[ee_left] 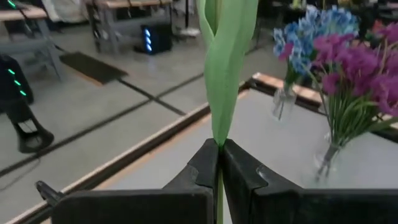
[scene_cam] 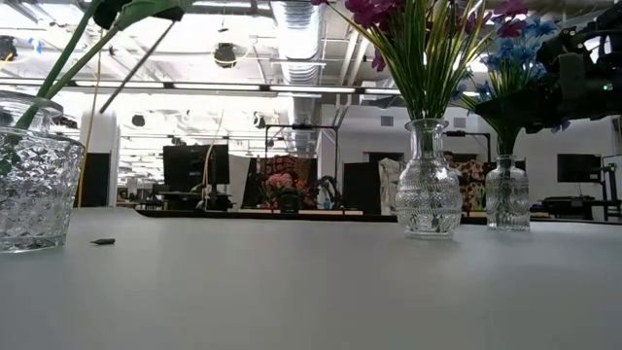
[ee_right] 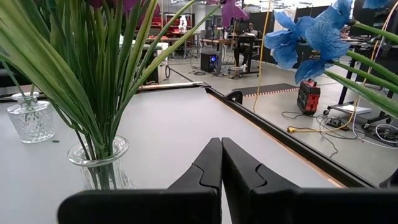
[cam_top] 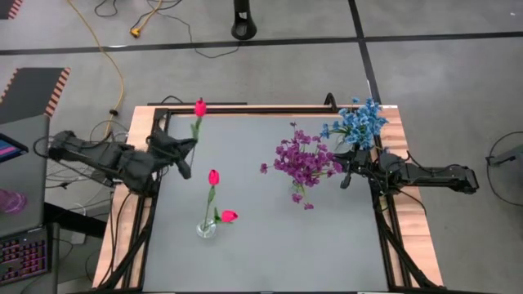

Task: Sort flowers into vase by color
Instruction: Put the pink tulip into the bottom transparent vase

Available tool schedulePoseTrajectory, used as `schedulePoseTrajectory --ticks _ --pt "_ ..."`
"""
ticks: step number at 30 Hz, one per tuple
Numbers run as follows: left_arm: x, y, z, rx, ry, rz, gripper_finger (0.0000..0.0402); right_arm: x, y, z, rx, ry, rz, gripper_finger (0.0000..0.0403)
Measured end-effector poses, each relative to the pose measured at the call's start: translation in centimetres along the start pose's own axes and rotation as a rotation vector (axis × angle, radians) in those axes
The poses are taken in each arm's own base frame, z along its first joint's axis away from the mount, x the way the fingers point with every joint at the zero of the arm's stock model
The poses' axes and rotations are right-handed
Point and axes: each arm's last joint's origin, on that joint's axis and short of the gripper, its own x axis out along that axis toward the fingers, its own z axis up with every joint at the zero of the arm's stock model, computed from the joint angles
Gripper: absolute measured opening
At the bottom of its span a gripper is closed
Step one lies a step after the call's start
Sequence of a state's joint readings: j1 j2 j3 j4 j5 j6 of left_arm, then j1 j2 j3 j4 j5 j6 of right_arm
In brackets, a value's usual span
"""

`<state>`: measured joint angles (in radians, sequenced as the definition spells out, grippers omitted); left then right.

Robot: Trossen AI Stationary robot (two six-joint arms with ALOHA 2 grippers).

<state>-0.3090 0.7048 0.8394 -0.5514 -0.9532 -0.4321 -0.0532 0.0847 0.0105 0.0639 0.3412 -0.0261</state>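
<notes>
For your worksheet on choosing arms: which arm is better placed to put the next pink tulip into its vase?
Left: the left gripper holds a pink tulip's green stem, near the clear glass vase of tulips; the right gripper is empty.

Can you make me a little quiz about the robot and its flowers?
1. True or false: the left claw is shut on a tulip.
2. Which flowers stand nearest the right claw? A) red tulips B) blue flowers and purple flowers C) none
3. Fill in: the small vase near the table's front holds ___ tulips.

Key: 1 true, its fingers pinch the green stem. 2 B. 3 two, one upright and one leaning low.
</notes>
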Motion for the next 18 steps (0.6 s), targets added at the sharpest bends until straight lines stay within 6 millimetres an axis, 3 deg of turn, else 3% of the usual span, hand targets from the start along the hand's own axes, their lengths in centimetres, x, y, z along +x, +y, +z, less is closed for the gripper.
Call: schedulePoseTrajectory --ticks 11,18 --pt "-3.1 -3.6 -1.7 -0.041 -0.169 0.059 0.0 0.0 0.0 0.0 0.0 0.0 0.0 0.0033" --pt "-5.0 -5.9 -3.3 -0.093 -0.239 0.009 0.0 0.0 0.0 0.0 0.0 0.0 0.0 0.0033"
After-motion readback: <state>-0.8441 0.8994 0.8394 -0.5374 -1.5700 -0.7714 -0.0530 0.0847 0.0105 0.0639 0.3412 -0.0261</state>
